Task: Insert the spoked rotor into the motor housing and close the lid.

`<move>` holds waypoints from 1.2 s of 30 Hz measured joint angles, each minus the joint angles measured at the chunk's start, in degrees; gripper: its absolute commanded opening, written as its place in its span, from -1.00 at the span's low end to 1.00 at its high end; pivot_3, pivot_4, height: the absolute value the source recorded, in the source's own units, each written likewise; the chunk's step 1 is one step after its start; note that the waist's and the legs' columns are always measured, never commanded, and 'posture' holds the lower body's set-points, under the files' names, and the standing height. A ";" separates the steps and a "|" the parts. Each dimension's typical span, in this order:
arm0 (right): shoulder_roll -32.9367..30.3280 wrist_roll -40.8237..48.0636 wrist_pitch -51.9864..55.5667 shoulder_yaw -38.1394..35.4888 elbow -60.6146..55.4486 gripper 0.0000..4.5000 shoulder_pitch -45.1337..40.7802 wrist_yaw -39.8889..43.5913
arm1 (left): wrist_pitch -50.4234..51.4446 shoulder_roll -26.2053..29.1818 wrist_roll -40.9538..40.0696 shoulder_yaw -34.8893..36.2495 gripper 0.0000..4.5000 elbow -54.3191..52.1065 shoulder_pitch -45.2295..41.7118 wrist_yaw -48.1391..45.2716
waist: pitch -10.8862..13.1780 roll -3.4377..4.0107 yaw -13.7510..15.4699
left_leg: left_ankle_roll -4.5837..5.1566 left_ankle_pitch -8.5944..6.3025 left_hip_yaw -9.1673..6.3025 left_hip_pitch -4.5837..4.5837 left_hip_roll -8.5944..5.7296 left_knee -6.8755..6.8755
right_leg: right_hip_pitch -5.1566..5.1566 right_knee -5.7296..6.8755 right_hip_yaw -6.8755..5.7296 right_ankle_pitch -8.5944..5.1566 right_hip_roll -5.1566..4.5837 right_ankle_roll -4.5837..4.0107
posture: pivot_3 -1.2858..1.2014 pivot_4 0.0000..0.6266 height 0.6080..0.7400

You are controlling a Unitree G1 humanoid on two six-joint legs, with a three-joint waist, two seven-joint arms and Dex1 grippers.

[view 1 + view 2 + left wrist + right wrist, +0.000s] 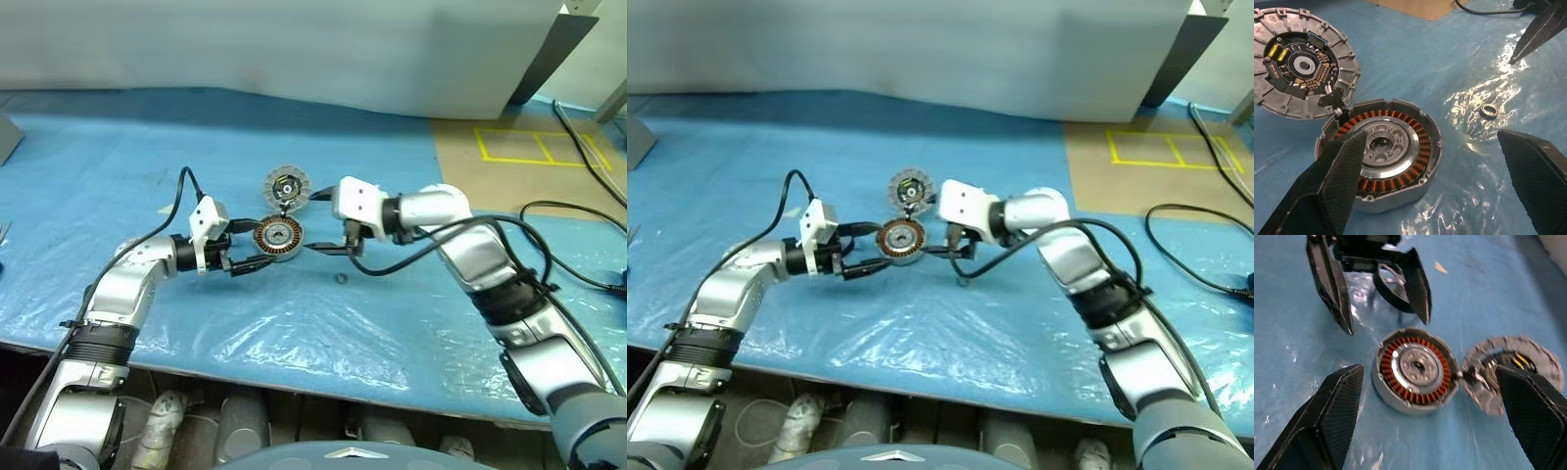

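Housing (278, 236) sat w/ lid (286, 184) hinged open at 12 o'clock, prob. awaiting rotor; left claw (242, 253) & right claw (323, 223), both open, flanked it at 9 & 3.

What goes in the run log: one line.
round copper-coiled silver motor housing: lid open | left gripper: open, beside | right gripper: open, beside

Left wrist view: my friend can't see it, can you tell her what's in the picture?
A round motor housing with a ring of copper coils sits on blue plastic sheeting, its lid open beside it. The left end effector frames it with open black fingers. A tiny ring lies nearby, and the right end effector's fingertip pokes in.
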 measured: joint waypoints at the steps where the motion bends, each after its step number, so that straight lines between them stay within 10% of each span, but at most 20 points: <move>1: 0.84 -0.84 -1.79 1.06 2.57 0.99 -1.30 1.24 | 0.02 0.13 0.00 0.14 1.00 -0.23 0.51 0.25 | 0.00 0.00 0.14 | 0.01 0.00 -0.01 -0.07 0.02 0.01 | -0.01 0.00 -0.06 0.00 0.00 0.00 | 0.03 -0.52 1.00; 16: 13.20 -11.13 -22.46 6.21 39.70 0.99 -16.14 8.62 | 1.20 0.16 -0.47 1.78 1.00 -5.66 5.83 4.70 | 0.00 -0.01 -0.51 | 0.12 0.03 -0.07 -0.52 0.25 0.38 | -0.28 0.12 -0.27 0.09 0.07 -0.16 | 0.03 -0.52 1.00; 36: 19.20 -21.41 -35.02 6.51 56.09 0.82 -18.80 4.94 | 2.57 -0.33 -1.26 1.93 1.00 -9.75 9.19 7.44 | 0.01 0.00 -1.13 | 0.47 -0.05 -0.07 -0.51 0.31 0.48 | -0.30 0.21 -0.30 0.13 0.08 -0.24 | 0.03 -0.52 1.00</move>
